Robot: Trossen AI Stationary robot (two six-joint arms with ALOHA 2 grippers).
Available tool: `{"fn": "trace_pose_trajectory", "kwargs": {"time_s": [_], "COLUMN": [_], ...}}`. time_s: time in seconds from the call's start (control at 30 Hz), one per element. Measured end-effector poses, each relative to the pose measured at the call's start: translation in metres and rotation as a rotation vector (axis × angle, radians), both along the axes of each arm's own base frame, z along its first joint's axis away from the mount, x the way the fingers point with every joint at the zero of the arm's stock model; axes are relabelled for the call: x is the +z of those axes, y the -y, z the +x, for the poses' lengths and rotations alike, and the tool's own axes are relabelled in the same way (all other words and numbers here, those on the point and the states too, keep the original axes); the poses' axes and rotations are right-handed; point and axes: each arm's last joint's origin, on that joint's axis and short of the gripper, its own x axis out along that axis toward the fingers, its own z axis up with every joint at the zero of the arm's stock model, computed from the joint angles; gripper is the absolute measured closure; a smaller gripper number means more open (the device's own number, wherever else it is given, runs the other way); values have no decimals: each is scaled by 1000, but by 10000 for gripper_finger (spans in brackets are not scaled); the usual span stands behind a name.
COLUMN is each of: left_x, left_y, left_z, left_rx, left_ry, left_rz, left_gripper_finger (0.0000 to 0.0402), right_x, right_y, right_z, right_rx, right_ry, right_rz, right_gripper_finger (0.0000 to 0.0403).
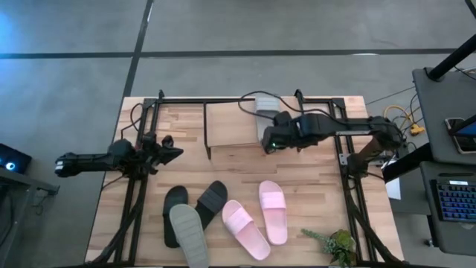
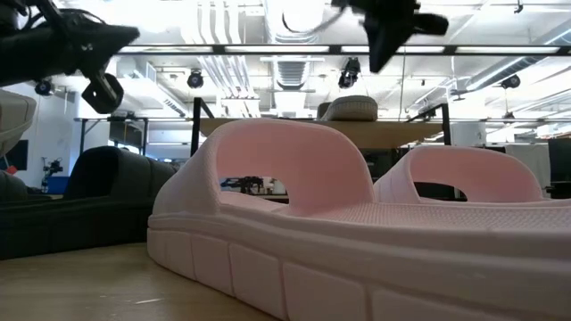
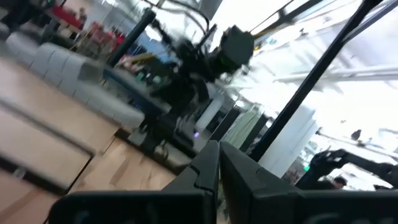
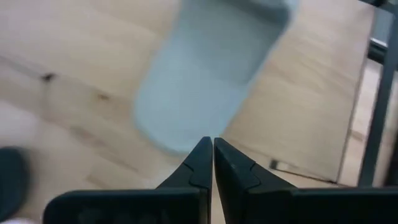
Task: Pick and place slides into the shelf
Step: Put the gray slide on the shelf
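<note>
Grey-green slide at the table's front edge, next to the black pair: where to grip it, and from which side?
Probably best by the heel-side rim of the grey-green slide, coming straight down from above. It lies tilted with its sole facing up, so no strap shows to hook. A black slide lies under its far left edge, so close across the free front part, which looks clear on both sides.

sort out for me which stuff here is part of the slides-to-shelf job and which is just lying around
Part of the job:
- grey-green slide on the shelf
- shelf
- grey-green slide on the table
- two black slides
- two pink slides

Just lying about:
- small green plant
- keyboard
- yellow cables
</note>
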Motion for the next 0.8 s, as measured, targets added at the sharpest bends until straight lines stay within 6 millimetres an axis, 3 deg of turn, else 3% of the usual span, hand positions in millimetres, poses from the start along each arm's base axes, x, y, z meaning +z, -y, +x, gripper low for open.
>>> {"fn": "trace_pose_trajectory", "kwargs": {"time_s": [0.23,0.33,0.47,0.63,0.8], "left_x": [20,18,6,3,18], "left_y": [0,0,0,2,5], "left_z": [-8,-6,1,6,9], "left_rx": [26,26,-36,-112,-224], "left_ry": [220,191,57,-15,-32], "left_rz": [47,46,-90,-158,-150], "left_gripper_finger": [402,402,397,341,266], "right_x": [18,18,16,15,14], "right_y": [-15,-17,-21,-28,-41], "right_z": [1,1,1,1,0], "right_rx": [21,-4,-19,-43,-54], "right_ry": [82,99,109,127,149], "right_rz": [-3,9,25,66,117], "right_gripper_finger": [394,394,394,394,394]}}
